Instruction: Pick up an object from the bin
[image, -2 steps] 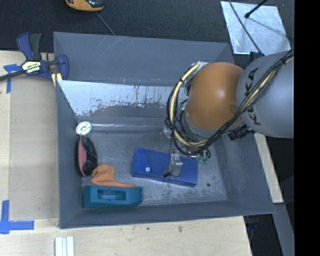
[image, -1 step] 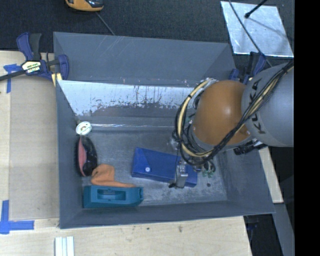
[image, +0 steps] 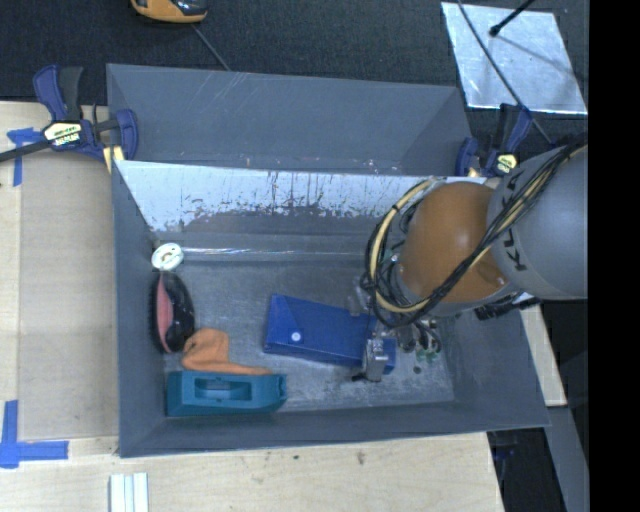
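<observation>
1. The flat blue rectangular box (image: 310, 335) lies slantwise on the floor of the grey metal bin (image: 300, 120), right of the middle. Its right end sits under the gripper (image: 378, 358).
2. You cannot tell from this view how wide the pincer stands, nor whether it has hold of the box.
3. Confirm a firm bite on that right end before lifting; gripped at one end, a flat box will likely droop.
4. Lift straight up. The bin's right wall is near, while the teal plastic block (image: 225, 392) and the orange soft lump (image: 208, 350) lie close by the box's left end.
</observation>
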